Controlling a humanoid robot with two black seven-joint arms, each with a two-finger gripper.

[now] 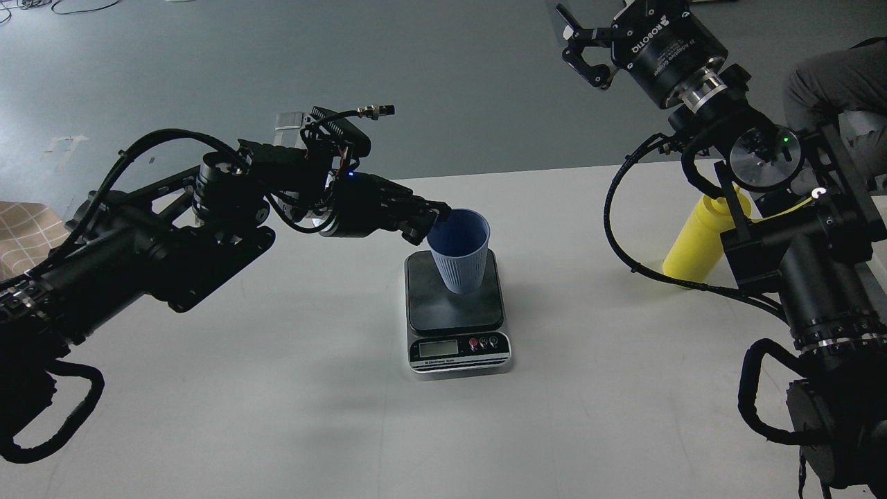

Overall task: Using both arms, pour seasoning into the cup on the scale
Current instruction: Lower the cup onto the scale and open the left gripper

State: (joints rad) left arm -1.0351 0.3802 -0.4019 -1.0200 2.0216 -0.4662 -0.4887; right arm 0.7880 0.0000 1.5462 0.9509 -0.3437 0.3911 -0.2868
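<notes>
The light blue ribbed cup [461, 254] is held just above the dark platform of the scale [443, 312], near its back edge and leaning slightly. My left gripper [434, 215] comes in from the left and is shut on the cup's left rim. The yellow seasoning bottle [695, 246] stands on the table at the right, its top and nozzle hidden behind my right arm. My right gripper [583, 51] is open and empty, raised high over the table's far edge, well apart from the bottle and the cup.
The white table [277, 388] ends at a far edge just behind the scale, with grey floor beyond. A person's knee [828, 80] shows at the top right. A checked cloth [24, 232] lies at the left edge.
</notes>
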